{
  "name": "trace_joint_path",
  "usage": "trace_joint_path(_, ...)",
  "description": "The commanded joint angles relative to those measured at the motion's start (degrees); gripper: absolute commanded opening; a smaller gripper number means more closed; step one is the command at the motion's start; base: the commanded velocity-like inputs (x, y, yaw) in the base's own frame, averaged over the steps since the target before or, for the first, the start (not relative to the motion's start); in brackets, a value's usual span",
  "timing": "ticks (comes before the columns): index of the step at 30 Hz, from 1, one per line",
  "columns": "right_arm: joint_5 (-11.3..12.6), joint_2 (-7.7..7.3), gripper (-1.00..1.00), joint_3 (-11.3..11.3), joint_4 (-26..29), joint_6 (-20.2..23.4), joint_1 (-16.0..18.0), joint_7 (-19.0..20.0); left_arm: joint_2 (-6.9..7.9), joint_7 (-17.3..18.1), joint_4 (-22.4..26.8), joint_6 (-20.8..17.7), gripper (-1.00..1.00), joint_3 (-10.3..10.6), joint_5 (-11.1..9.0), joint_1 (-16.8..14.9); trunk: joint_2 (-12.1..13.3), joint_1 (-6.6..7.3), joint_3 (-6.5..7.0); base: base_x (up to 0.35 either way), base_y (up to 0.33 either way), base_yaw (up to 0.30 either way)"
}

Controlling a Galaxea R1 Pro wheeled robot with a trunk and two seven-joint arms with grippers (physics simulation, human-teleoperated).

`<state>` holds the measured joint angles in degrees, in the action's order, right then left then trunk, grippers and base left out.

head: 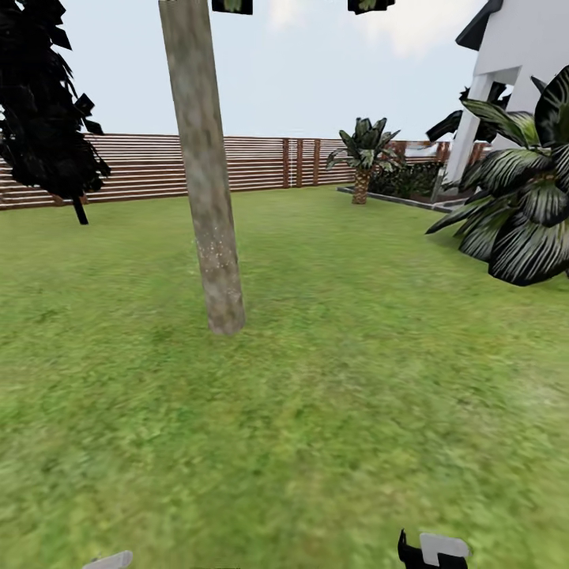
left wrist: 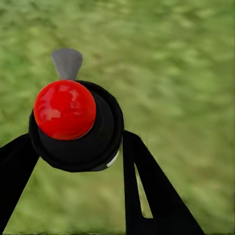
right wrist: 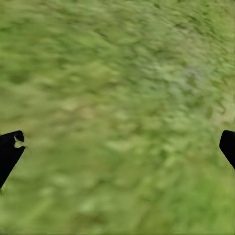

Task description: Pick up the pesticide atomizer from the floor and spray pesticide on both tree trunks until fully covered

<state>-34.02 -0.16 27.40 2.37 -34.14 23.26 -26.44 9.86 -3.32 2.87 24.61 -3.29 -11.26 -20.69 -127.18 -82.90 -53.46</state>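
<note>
Left gripper [left wrist: 73, 161] — black fingers [left wrist: 147, 186] closed around the black, red-capped, grey-nozzled pesticide atomizer [left wrist: 73, 122]; right gripper [right wrist: 117, 147] spread wide, empty. Ahead and slightly left across the lawn [head: 356, 356] rises the upright, mottled pale tree trunk [head: 207, 197] — nearer the loaded left arm.

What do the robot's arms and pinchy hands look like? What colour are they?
The left gripper has flat black fingers; one has a long narrow slot cut through it. The right gripper shows two black fingertips with rounded ends, one at each edge of its wrist view. In the head view, pale grey and black arm parts peek in at the bottom edge. No cables or markings show.
</note>
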Motion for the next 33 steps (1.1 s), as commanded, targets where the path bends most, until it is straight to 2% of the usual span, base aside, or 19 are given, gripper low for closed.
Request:
trace_joint_path(1, -0.61, -0.01, 1.00, 0.37, -0.08, -0.16, 0.03, -0.28, -0.02, -0.02, -0.06, 0.17, -1.00, -0.31, 0.11, -0.05, -0.02, 0.01, -0.05, 0.000, -0.017, 0.282)
trace_joint_path(33, -0.61, 0.07, 1.00, 0.35, -0.09, -0.23, 0.03, -0.28, 0.40, 0.07, -0.06, 0.06, -1.00, -0.38, 0.09, -0.05, -0.02, 0.01, -0.05, 0.000, -0.001, 0.283)
